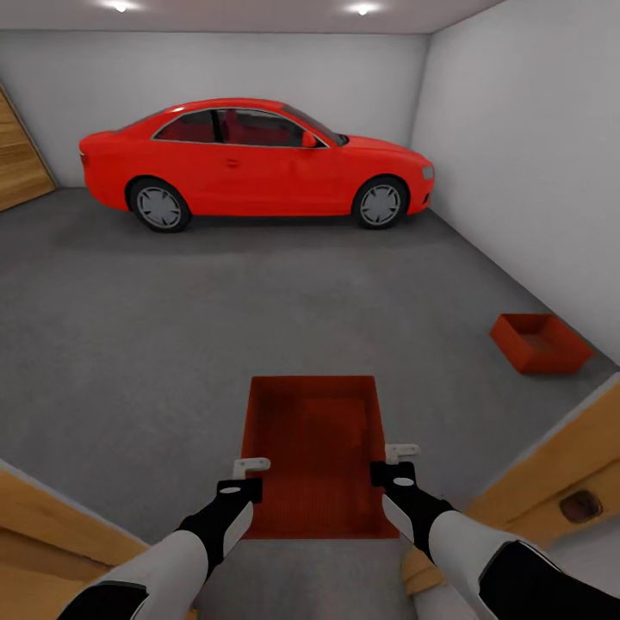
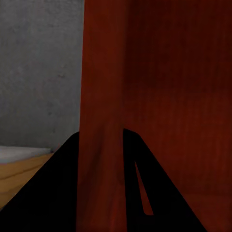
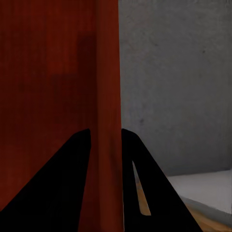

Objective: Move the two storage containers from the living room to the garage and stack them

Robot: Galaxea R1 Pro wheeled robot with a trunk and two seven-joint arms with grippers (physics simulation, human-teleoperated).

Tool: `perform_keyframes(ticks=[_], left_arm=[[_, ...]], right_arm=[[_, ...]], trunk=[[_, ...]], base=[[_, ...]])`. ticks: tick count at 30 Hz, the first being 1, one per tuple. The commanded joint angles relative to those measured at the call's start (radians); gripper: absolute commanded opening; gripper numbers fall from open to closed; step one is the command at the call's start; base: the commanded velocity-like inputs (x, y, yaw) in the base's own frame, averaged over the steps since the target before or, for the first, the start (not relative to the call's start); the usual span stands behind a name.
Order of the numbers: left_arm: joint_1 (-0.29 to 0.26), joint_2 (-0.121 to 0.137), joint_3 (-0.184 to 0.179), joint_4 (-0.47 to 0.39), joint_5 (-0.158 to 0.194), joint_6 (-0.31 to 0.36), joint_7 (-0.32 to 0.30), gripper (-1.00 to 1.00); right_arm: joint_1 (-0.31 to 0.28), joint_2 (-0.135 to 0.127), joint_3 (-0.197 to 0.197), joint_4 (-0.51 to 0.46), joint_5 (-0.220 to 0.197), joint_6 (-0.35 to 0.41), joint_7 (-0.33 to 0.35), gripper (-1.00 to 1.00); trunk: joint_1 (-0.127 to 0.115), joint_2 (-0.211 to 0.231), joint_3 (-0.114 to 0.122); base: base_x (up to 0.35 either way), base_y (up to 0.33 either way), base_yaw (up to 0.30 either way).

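I hold an orange-red storage container (image 1: 314, 448) in front of me over the garage's dark grey concrete floor (image 1: 172, 327). My left gripper (image 1: 245, 478) is shut on its left wall, and my right gripper (image 1: 392, 465) is shut on its right wall. In the left wrist view the container wall (image 2: 101, 96) runs between the dark fingers (image 2: 63, 193). The right wrist view shows the other wall (image 3: 106, 96) clamped the same way. A second storage container (image 1: 540, 342) rests on the floor at the right, near the pale grey wall.
A red car (image 1: 254, 164) is parked across the back of the garage. Wooden door frames stand close at my lower left (image 1: 52, 534) and lower right (image 1: 560, 474). A slanted wooden panel (image 1: 19, 159) leans at the far left. The right wall (image 1: 534, 155) is near.
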Motion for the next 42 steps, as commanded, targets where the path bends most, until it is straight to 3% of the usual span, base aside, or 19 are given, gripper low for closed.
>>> perform_keyframes(ticks=[1, 42], left_arm=[[0.000, 0.007, -0.018, -0.005, -0.021, 0.007, 0.017, -1.00], [0.000, 0.007, -0.018, -0.005, -0.021, 0.007, 0.017, -1.00]], right_arm=[[-0.001, 0.000, -0.009, 0.027, -0.024, -0.007, -0.037, -1.00], [-0.001, 0.000, -0.009, 0.027, -0.024, -0.007, -0.037, -1.00]], trunk=[[0.001, -0.001, -0.001], [0.001, -0.001, -0.001]], base=[[0.322, 0.000, 0.000], [0.322, 0.000, 0.000]])
